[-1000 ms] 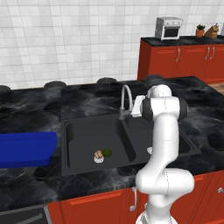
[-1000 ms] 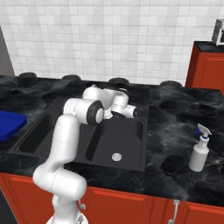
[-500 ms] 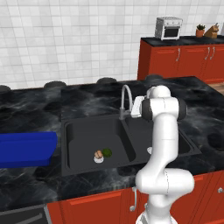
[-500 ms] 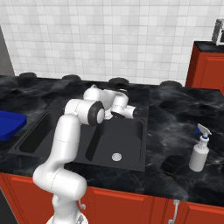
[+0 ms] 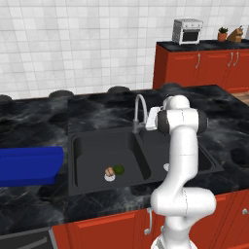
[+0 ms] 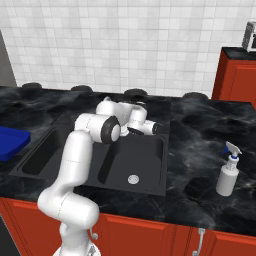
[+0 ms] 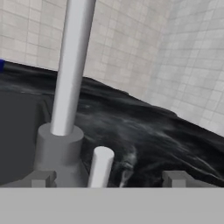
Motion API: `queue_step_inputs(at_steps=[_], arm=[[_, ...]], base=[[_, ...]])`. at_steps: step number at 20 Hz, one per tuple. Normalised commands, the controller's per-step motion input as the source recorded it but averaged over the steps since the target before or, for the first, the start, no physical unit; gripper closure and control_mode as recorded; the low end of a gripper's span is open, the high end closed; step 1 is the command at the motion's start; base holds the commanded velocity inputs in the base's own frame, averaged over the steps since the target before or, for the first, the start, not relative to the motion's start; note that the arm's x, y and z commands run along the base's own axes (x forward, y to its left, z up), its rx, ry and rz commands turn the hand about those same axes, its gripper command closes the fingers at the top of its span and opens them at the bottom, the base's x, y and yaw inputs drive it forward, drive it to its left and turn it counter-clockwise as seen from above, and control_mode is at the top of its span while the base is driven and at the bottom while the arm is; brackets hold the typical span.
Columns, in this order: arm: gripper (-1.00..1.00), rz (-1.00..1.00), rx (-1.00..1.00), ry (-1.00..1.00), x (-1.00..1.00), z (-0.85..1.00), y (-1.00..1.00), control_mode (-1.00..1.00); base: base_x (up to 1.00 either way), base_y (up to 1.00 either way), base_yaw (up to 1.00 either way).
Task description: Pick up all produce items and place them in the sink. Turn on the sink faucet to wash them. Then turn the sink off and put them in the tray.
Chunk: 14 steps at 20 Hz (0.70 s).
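Note:
The tan-brown lumpy piece (image 5: 109, 172) and the dark green ball (image 5: 119, 169) lie side by side on the floor of the left basin of the black sink (image 5: 90, 148). My gripper (image 5: 145, 122) is level with the base of the silver sink faucet (image 5: 140, 111), just right of it. In the hand view the faucet's stem (image 7: 70, 65) rises at the left and its small lever (image 7: 100, 166) stands between the fingertips. My gripper (image 7: 109, 179) is open, with the jaws wide apart on either side of the lever. The blue tray (image 5: 29, 165) rests on the counter left of the sink.
A white spray bottle (image 6: 227, 172) stands on the counter right of the sink. The right basin (image 6: 145, 155) has a silver drain (image 6: 133, 178). The tiled wall runs behind the counter, and red cabinets with a toaster oven (image 5: 187, 30) stand far right.

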Motion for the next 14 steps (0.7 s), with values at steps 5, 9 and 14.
queue_step_inputs(at_steps=[5, 9, 14], arm=[[1.0, 0.0, 0.0, 0.02, 0.16, -0.05, 0.35, -1.0], [1.0, 0.0, -0.02, 0.02, 0.02, -0.02, 0.1, -1.0], [1.0, 0.0, 0.0, 0.03, 0.02, 0.0, 0.0, -1.0]], base=[[0.0, 0.0, 0.0], [0.0, 0.0, 0.0], [0.0, 0.0, 0.0]])
